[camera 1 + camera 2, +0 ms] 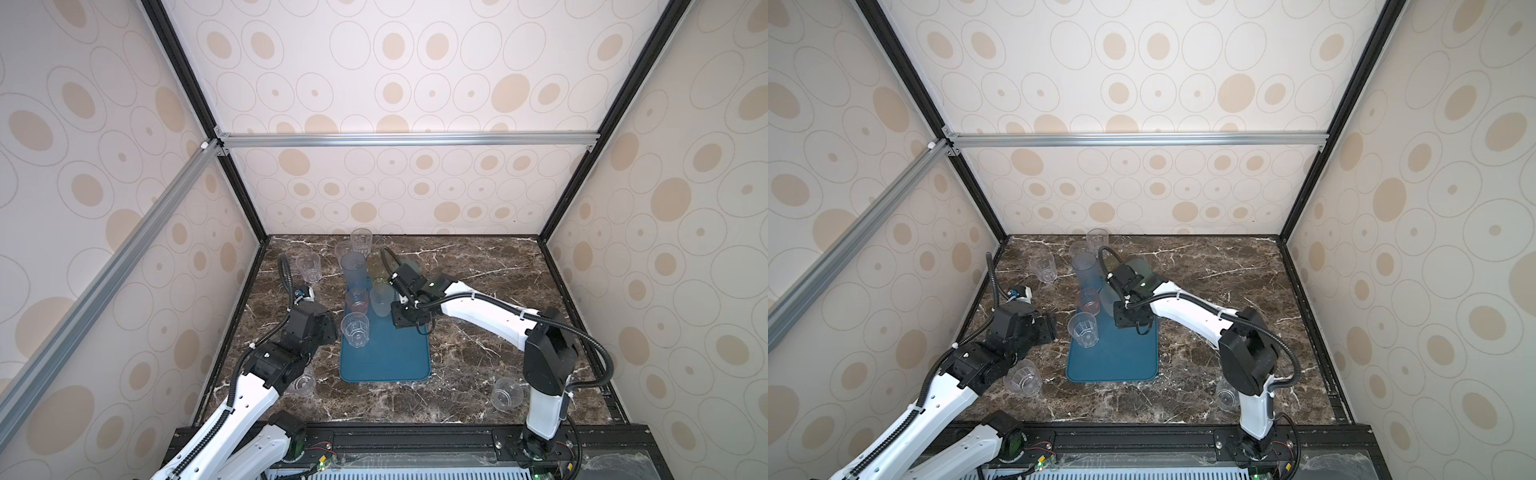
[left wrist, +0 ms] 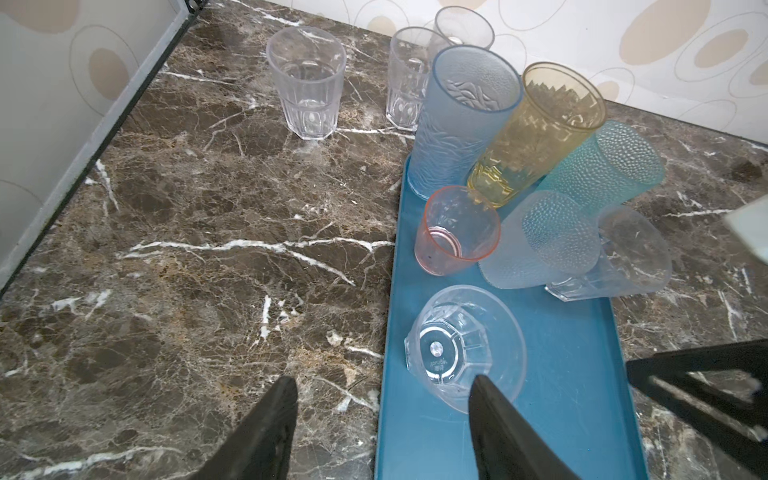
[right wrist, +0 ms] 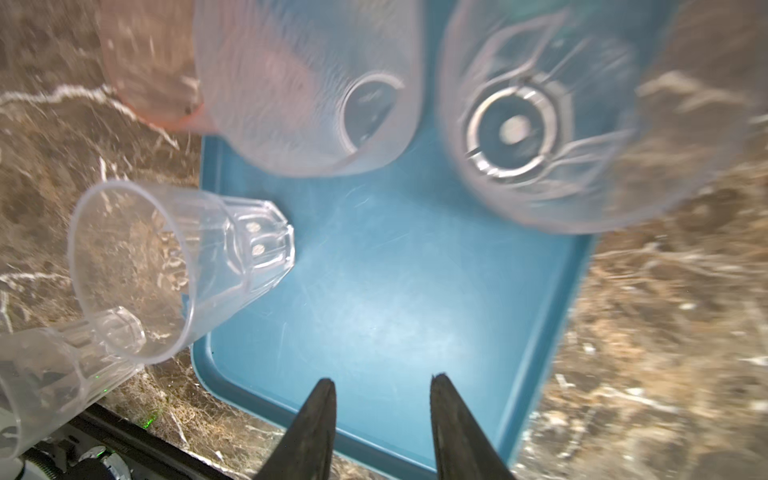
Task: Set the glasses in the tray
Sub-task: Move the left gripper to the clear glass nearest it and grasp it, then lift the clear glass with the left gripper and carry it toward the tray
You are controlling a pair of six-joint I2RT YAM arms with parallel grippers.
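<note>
Black fingers (image 2: 270, 428) of the left gripper (image 2: 382, 415) stand wide apart with nothing between them, one just in front of a clear glass (image 2: 461, 349) that stands upright on the left side of the tray (image 2: 561, 395). Over bare tray hovers the right gripper (image 3: 382, 399), jaws partly open and empty. Seven glasses are in the tray, crowded toward its far end: that clear glass, a pink glass (image 2: 457, 228), a pale glass (image 2: 540, 241), a patterned glass (image 2: 615, 257) at the right rim, then a blue glass (image 2: 465, 120), yellow glass (image 2: 540, 129) and teal glass (image 2: 606, 166) behind; the near half is bare. Five clear ones are off it on the table (image 1: 478, 374): three back glasses (image 2: 305, 79), a left glass (image 1: 1021, 378) beside the left arm (image 1: 967, 365), and a right glass (image 1: 506, 395) beside the right arm (image 1: 544, 365). All look light, stiff and slick, apt to tip or skid if nudged; a pinch across the wall just below the rim, or one finger inside it, seems the surest hold.
</note>
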